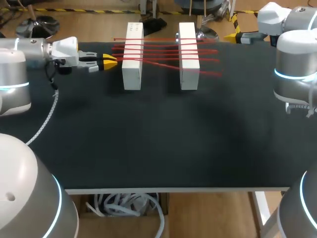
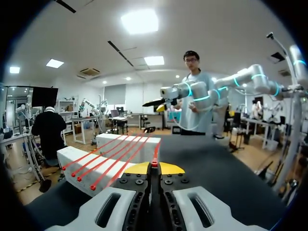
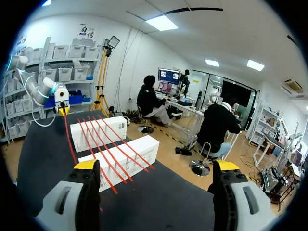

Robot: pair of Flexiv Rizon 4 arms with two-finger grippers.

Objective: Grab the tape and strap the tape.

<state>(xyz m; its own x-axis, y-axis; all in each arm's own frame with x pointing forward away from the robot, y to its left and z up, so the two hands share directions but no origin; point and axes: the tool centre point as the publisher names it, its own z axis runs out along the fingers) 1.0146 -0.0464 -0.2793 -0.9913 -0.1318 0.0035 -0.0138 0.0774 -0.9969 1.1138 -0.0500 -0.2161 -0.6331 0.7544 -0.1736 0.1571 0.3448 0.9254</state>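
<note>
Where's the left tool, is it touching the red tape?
Touching. The left wrist view shows the left tool shut on the tape, its end pinched between the yellow tips.

Red tape (image 3: 98, 156) across two white blocks (image 3: 147, 149)

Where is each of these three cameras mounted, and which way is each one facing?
Head view: above and behind the robot, looking down on the table; left arm and right arm enter from the sides.
Left wrist view: on the left wrist, looking along jaws shut on the red tape toward the white blocks.
Right wrist view: on the right wrist, looking past open jaws at the same blocks.
Shared: both wrist views show the blocks, tape, and the opposite arm.
</note>
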